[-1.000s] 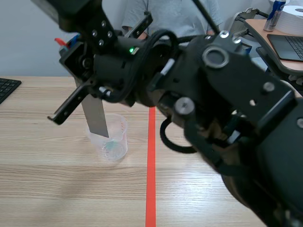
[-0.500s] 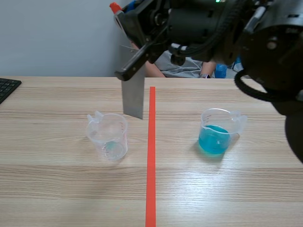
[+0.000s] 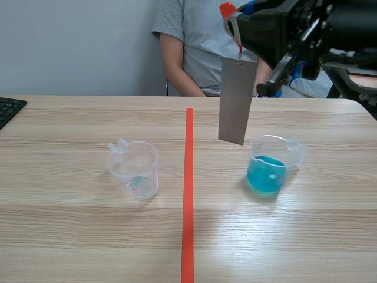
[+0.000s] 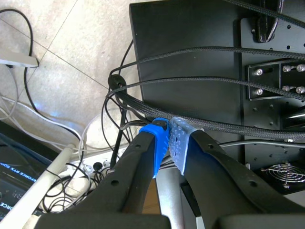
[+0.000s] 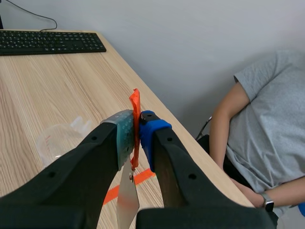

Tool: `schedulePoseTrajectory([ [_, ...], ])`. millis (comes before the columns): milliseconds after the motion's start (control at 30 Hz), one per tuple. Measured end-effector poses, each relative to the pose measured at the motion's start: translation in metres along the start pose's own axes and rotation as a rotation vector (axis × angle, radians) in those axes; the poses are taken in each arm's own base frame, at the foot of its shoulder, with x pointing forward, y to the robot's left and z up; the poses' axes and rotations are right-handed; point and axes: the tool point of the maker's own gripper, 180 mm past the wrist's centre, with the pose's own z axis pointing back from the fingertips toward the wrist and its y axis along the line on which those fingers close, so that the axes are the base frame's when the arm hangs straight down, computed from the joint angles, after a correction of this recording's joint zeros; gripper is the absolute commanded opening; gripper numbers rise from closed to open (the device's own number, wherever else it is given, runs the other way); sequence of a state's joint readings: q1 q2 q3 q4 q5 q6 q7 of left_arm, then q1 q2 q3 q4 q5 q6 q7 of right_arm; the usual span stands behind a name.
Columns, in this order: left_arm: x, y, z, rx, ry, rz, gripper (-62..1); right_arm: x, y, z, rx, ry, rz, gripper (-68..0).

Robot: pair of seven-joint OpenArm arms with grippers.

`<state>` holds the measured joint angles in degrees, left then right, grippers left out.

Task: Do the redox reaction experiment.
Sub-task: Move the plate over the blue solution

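**The metal plate is crossing over to the blue cup**

The right gripper (image 5: 136, 131) is pinching an orange clip (image 5: 135, 102), and a grey metal plate (image 3: 236, 100) is hanging down from it. A moment ago the plate was dipping into the clear cup (image 3: 136, 171). Now it is hanging past the red line (image 3: 188, 194), up in the air just beside the cup of blue liquid (image 3: 268, 171). I think it is getting ready to go down into the blue. The left gripper (image 4: 167, 143) is pressing its pads together on nothing, away from the table.

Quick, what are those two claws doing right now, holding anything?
Left gripper: shut, holding nothing.
Right gripper: shut on the orange clip, metal strip hanging from it.
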<state>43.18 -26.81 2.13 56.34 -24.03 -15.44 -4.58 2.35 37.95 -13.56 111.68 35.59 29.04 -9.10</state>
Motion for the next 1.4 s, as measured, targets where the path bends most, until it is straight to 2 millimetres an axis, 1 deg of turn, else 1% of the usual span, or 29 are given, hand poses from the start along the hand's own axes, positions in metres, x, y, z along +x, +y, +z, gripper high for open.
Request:
schedulePoseTrajectory([
  [200,0.0,0.0,0.0,0.0,0.0,0.0,-55.8,-0.002,-0.014,0.024,-0.008,0.014,0.017,-66.2],
  [467,0.0,0.0,0.0,0.0,0.0,0.0,-55.8,-0.002,-0.03,0.039,-0.023,0.039,0.037,-66.2],
  [633,0.0,0.0,0.0,0.0,0.0,0.0,-55.8,-0.015,-0.045,0.046,-0.051,0.042,0.015,-66.2],
  [733,0.0,0.0,0.0,0.0,0.0,0.0,-55.8,-0.025,-0.048,0.05,-0.038,0.047,-0.008,-66.2],
  [867,0.0,0.0,0.0,0.0,0.0,0.0,-55.8,-0.032,-0.057,0.054,-0.064,0.043,-0.028,-66.2],
  [967,0.0,0.0,0.0,0.0,0.0,0.0,-55.8,-0.036,-0.06,0.056,-0.052,0.052,-0.035,-66.2],
  [1100,0.0,0.0,0.0,0.0,0.0,0.0,-55.8,-0.034,-0.074,0.057,-0.076,0.04,-0.025,-66.2],
  [1400,0.0,0.0,0.0,0.0,0.0,0.0,-55.8,-0.032,-0.072,0.056,-0.054,0.03,-0.026,-66.2],
])
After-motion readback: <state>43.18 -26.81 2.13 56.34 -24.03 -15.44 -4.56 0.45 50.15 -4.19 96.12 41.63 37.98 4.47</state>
